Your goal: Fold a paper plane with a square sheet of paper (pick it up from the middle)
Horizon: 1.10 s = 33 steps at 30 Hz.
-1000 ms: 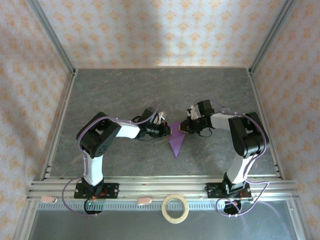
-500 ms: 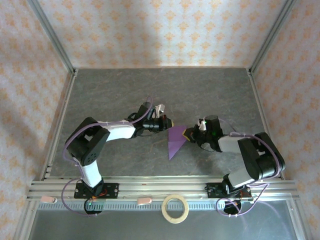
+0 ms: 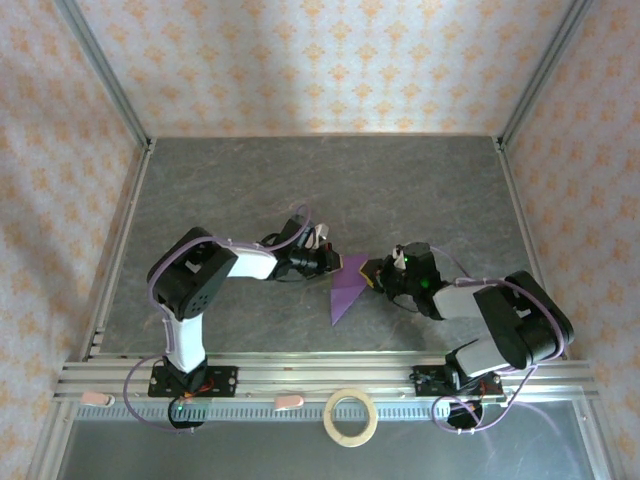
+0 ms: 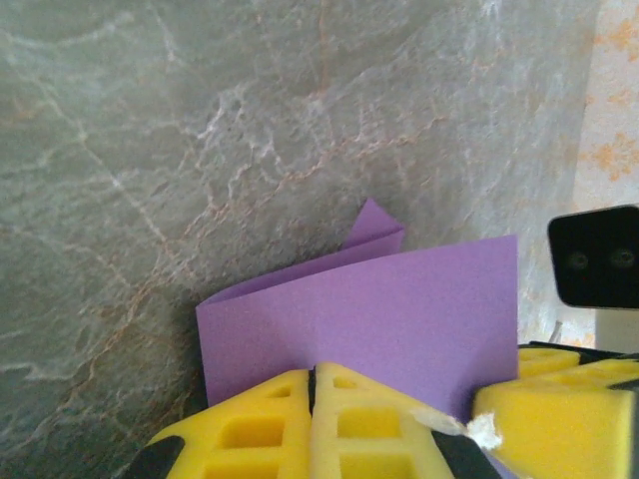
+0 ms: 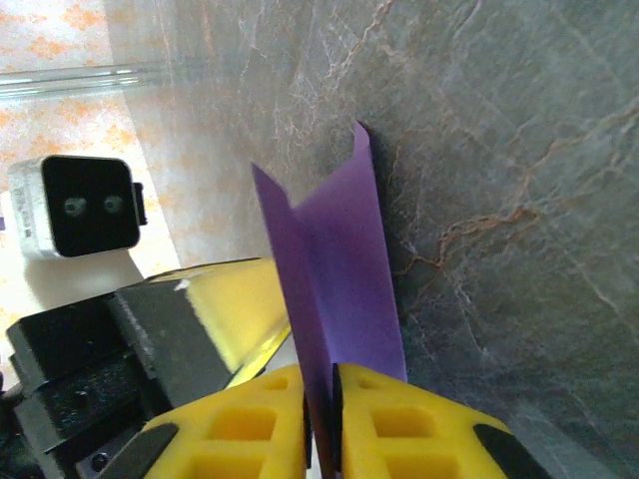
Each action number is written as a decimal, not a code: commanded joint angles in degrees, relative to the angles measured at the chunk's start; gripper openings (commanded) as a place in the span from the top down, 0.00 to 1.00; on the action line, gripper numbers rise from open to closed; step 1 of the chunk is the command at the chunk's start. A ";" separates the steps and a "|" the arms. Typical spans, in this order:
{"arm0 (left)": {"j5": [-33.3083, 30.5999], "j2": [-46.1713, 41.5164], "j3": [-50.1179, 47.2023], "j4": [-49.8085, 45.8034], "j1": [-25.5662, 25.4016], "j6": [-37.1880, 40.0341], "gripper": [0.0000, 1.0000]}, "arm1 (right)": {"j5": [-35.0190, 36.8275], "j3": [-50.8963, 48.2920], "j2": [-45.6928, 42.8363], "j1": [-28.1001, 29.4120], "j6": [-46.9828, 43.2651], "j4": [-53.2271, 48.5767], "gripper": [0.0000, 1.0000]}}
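Paper plane [image 3: 345, 290]: sitting mid-tabletop [image 3: 300, 180], its tip pointing near, between both arms.
Left gripper [image 3: 335, 262]: clenching its far-left edge.
Right gripper [image 3: 372, 272]: letting go of its right edge.
Doing it well: keeping the left gripper closed while the right one opens.

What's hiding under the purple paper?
The grey marbled table lies under the purple paper. The patch right beneath it is covered, so anything there cannot be seen, nor whether the paper's tip touches the table.
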 commanded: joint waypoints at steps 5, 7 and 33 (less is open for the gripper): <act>0.08 3.18 -0.93 -0.03 -0.54 2.89 1.00 | -4.35 4.27 1.27 0.27 -8.90 -6.99 0.73; 0.30 3.46 -0.84 0.04 -0.54 3.22 1.00 | -5.13 5.96 2.37 0.28 -11.86 -10.09 0.72; -3.92 -5.77 1.84 -3.66 0.36 6.27 0.87 | -8.28 11.58 6.40 -3.62 -20.34 -18.21 1.00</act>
